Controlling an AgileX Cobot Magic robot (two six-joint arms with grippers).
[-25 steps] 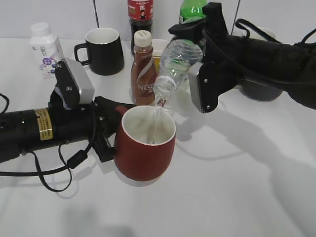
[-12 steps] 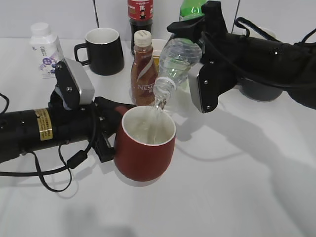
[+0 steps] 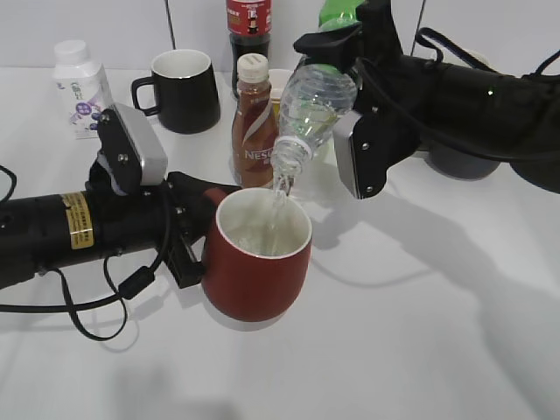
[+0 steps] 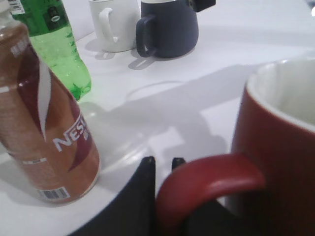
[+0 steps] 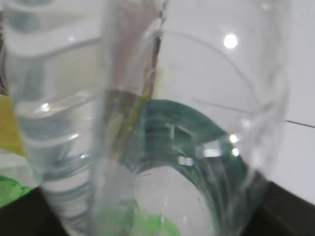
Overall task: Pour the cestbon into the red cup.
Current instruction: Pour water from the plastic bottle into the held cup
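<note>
The cestbon (image 3: 311, 109), a clear bottle with no cap, is tipped mouth-down over the red cup (image 3: 258, 262), and water streams from its mouth into the cup. My right gripper (image 3: 337, 83) is shut on the bottle's body; the bottle fills the right wrist view (image 5: 147, 118), so the fingers are hidden there. The red cup is held up off the white table. My left gripper (image 3: 194, 229) is shut on the cup's loop handle (image 4: 206, 179), and its black fingers (image 4: 165, 169) show on either side of the handle.
A brown Nescafe bottle (image 3: 254, 122) stands just behind the cup, close to the pouring bottle. A black mug (image 3: 184, 87), a white milk bottle (image 3: 79, 87), a green soda bottle (image 4: 54, 44), a white mug (image 4: 115, 24) and a dark grey mug (image 4: 170, 27) stand further back.
The bottle has tilted a little steeper and risen slightly. Water keeps flowing and the level in the cup is higher. The left arm has not moved.
</note>
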